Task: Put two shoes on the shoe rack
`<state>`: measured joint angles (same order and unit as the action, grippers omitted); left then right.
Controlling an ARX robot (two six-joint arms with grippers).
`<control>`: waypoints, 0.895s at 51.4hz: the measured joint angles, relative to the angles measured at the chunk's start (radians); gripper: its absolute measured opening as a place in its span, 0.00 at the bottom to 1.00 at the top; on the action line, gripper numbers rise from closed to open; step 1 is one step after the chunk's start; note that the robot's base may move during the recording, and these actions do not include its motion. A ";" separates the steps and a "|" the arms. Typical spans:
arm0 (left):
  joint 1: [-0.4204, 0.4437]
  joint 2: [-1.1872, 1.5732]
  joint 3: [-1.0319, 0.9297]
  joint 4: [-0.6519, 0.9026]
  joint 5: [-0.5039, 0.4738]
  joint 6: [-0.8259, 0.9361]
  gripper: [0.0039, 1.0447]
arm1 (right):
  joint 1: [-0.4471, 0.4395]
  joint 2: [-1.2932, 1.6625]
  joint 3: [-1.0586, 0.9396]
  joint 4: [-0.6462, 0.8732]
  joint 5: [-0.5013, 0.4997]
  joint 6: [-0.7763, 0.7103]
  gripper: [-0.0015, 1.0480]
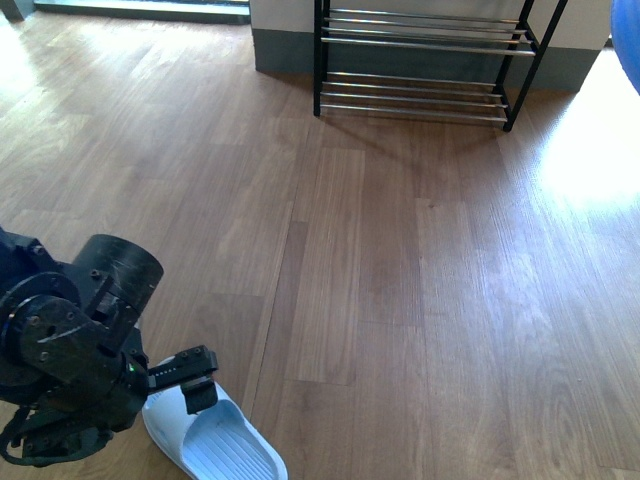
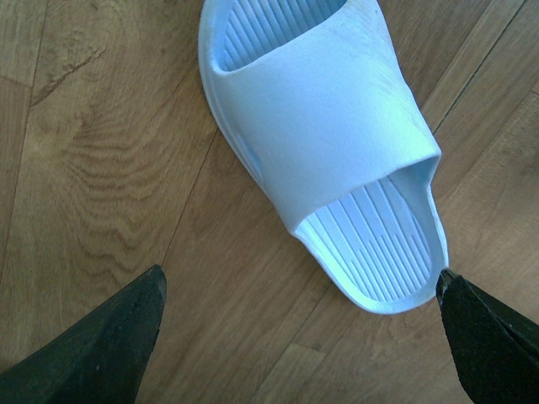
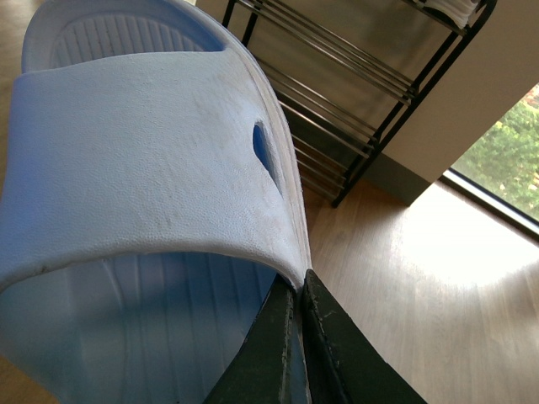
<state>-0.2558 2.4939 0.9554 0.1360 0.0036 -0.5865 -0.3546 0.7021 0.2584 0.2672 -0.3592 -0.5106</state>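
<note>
The left gripper (image 2: 301,278) hovers, fingers apart; the pale blue slide (image 2: 320,109) lies on the floor (image 2: 84,168) just ahead, its long axis slanting away. The right gripper (image 3: 301,290) has its fingers clamped on a second slide (image 3: 143,143); the shoe rack (image 1: 420,45) stands well beyond.

The floor (image 1: 400,300) was brown wood-grain planks. The slide (image 2: 328,126) lying on it was pale blue, its footbed ribbed with fine parallel grooves — so was the held slide (image 3: 143,151). The shoe rack (image 1: 425,45) showed a black frame and shiny chrome rods.
</note>
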 joint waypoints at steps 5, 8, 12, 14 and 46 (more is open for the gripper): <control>-0.007 0.050 0.047 -0.025 -0.015 0.015 0.91 | 0.000 0.000 0.000 0.000 0.000 0.000 0.01; -0.010 0.074 0.069 -0.029 -0.016 0.022 0.91 | 0.000 0.000 0.000 0.000 0.000 0.000 0.01; -0.018 0.106 0.103 -0.036 -0.030 0.036 0.91 | 0.000 0.000 0.000 0.000 0.000 0.000 0.01; -0.026 0.130 0.132 -0.046 -0.042 0.052 0.91 | 0.000 0.000 0.000 0.000 0.000 0.000 0.01; -0.103 0.254 0.234 -0.042 -0.132 0.151 0.91 | 0.000 0.000 0.000 0.000 0.000 0.000 0.01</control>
<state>-0.3592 2.7483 1.1892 0.0944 -0.1284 -0.4355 -0.3546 0.7021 0.2584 0.2672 -0.3592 -0.5106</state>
